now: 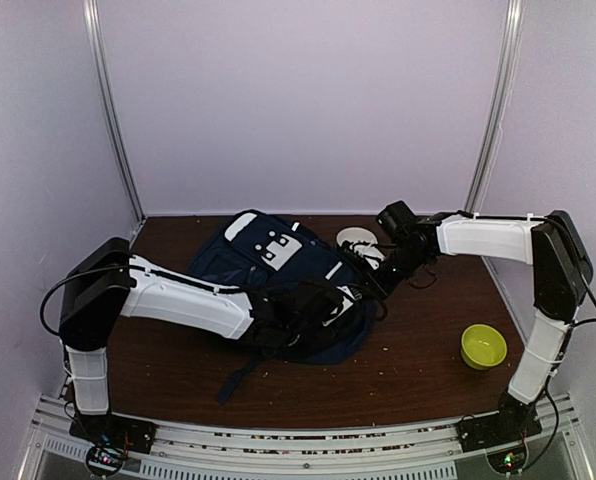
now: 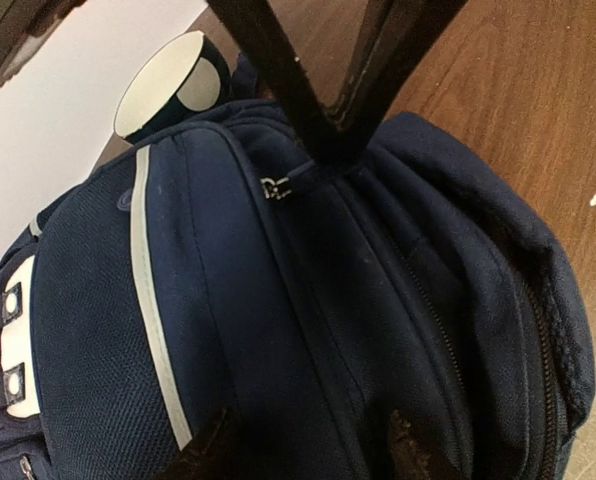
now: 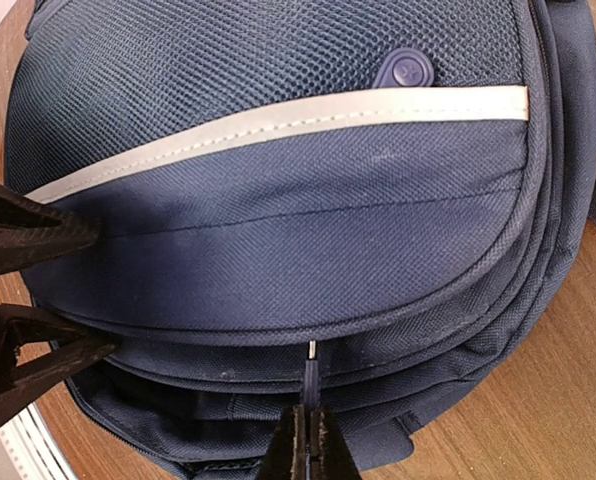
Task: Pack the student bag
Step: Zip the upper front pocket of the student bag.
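The student bag [image 1: 268,265], navy with a white stripe, lies flat in the middle of the table. My right gripper [image 3: 309,440] is shut on a dark zipper pull [image 3: 310,378] at the bag's [image 3: 278,230] curved edge. That pull hangs from a zipper slider [image 2: 273,187], seen in the left wrist view under the right arm's black fingers [image 2: 308,90]. My left gripper [image 2: 311,440] is open, its two fingertips spread apart and resting on the bag's [image 2: 278,300] fabric beside the zipper line. In the top view the left gripper [image 1: 333,300] sits on the bag's right side, close to the right gripper [image 1: 378,262].
A white-and-navy round container [image 2: 168,85] lies just behind the bag, showing as a white disc [image 1: 356,238] from above. A yellow-green bowl [image 1: 483,345] stands on the table at the right. The walls enclose the table on three sides.
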{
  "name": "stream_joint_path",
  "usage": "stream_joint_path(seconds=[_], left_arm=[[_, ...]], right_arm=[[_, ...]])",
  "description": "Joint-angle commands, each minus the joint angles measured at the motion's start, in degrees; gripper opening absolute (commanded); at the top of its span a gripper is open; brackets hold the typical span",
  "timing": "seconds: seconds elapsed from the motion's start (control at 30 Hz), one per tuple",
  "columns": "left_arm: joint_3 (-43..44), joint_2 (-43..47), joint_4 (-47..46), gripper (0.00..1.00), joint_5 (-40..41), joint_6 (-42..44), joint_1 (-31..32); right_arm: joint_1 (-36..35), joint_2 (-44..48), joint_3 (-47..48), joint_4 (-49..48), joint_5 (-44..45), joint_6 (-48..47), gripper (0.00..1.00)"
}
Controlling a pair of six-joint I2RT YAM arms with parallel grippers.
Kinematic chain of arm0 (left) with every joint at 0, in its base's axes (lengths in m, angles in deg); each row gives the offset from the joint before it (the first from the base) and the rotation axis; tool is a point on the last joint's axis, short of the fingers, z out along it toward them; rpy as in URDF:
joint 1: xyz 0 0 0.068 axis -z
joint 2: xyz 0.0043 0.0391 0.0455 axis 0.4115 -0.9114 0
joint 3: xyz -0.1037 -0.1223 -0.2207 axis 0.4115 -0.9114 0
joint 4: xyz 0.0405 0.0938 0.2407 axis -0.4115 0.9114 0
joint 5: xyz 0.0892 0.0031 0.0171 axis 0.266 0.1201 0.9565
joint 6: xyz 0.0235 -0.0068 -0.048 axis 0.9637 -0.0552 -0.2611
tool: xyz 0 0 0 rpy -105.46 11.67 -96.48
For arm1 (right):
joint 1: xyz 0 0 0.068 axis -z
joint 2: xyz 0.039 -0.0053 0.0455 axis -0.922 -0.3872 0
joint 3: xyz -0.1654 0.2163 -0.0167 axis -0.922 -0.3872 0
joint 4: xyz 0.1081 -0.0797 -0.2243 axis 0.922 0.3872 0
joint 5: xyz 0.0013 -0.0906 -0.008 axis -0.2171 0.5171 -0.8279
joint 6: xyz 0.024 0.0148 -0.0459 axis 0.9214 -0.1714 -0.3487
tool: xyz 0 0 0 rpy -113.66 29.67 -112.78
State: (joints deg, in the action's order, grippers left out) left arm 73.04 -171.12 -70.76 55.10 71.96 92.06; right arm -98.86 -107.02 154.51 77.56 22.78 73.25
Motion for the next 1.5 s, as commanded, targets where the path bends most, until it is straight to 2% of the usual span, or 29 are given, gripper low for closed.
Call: stream_joint_path(seconds=[0.0, 0.07, 0.23, 0.33, 0.47, 0.7, 0.77, 0.9, 0.97, 1.2, 1.33, 1.47], left_arm=[[0.72, -1.32, 0.79, 0.48, 3.43, -2.39, -1.13], [0.78, -1.52, 1.16, 0.4, 3.81, -2.42, -1.23], [0.28, -0.57, 0.29, 0.08, 2.02, -2.73, -1.23], [-0.97, 0.57, -1.5, 0.0, 1.37, -3.35, -1.23], [-2.45, 2.0, -3.54, 0.0, 0.5, -4.24, -1.25], [-3.85, 3.16, -5.05, 0.0, 0.44, -4.86, -1.32], [-4.4, 3.67, -5.56, 0.0, 0.53, -4.82, -1.32], [-4.51, 4.24, -5.25, 0.0, 0.87, -4.6, -1.4], [-4.77, 4.51, -4.89, 0.0, 0.95, -4.6, -1.41], [-9.37, 8.5, -2.69, 0.0, -2.53, -4.84, -1.41], [-15.09, 13.1, -2.55, 0.0, -9.69, -5.02, -1.41], [-18.99, 17.42, 1.16, 0.0, -12.33, -7.57, -1.41]], right_arm=[[0.17, 0.71, -0.61, 0.18, -1.38, 0.89, 0.0], [0.17, 0.44, -0.46, 0.15, -1.25, 1.08, 0.0], [0.17, -0.89, 0.6, -0.4, -1.35, 1.61, 0.0], [0.17, -2.66, 2.51, 0.16, -2.24, 1.22, 0.0], [0.0, -5.3, 4.47, 0.49, -3.04, 1.46, 0.16], [-0.59, -6.68, 4.94, 0.19, -2.01, 1.5, 0.29], [-0.77, -6.95, 5.12, -0.12, -0.81, 1.85, 0.26], [-0.79, -6.52, 4.95, -0.56, -0.38, 2.6, 0.07], [-0.71, -5.12, 4.19, -0.79, 0.27, 2.56, 0.03], [1.73, -1.16, 2.98, 1.81, 5.65, -1.51, 0.01], [3.06, -3.92, 5.54, 2.57, 6.05, -1.88, 0.0], [3.25, -7.28, 9.55, 2.37, 5.41, 0.16, 0.0]])
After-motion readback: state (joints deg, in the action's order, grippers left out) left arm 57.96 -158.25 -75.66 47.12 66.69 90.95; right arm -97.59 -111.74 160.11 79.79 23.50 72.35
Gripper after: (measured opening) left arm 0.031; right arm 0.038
